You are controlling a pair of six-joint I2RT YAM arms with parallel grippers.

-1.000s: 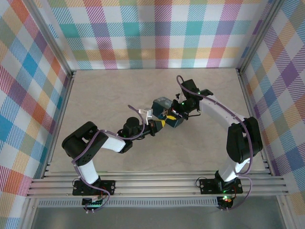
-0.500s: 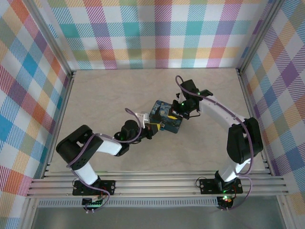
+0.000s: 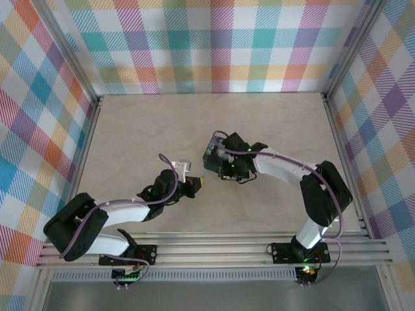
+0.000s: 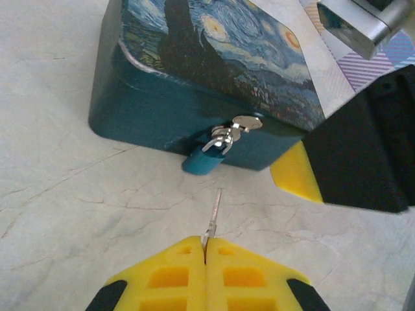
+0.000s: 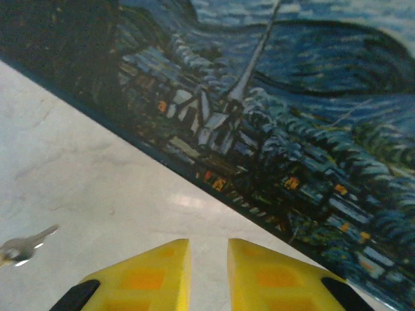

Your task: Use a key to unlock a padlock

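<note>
- Left pincer (image 4: 205,249): yellow fingers pressed together, clamped on the key (image 4: 213,210). The bare blade sticks out ahead toward 12 o'clock, tipped a hair toward 1.
- Padlock (image 4: 205,159): small blue body hanging from the silver hasp (image 4: 237,126) on the near face of the painted box (image 4: 194,78). Its low end is at or just above the worktop (image 4: 78,207).
- Key relation: the padlock lies at 12 o'clock from the key tip, near but apart, with bare worktop between. The blade's long axis already points almost straight at it.
- The padlock body slants, upper end toward 1 and lower end toward 7. The keyway is hidden, so I judge the blade will need to line up with that slant before it can enter.
- The left arm is the nearer one and carries the tool, so the insertion looks like its job.
- Right pincer (image 5: 207,256): fingers a narrow gap apart with nothing between them, sitting beside the box wall. In the left wrist view its black body stands at 3 o'clock of the padlock, by the box corner.
- Top view: the box lies at about 2 o'clock from the left pincer, and the padlock is too small to make out.
- Right wrist view: the printed box side runs from 10 to 4. A small silver key shows at 8 o'clock, and I cannot tell whether it is the held one.
</note>
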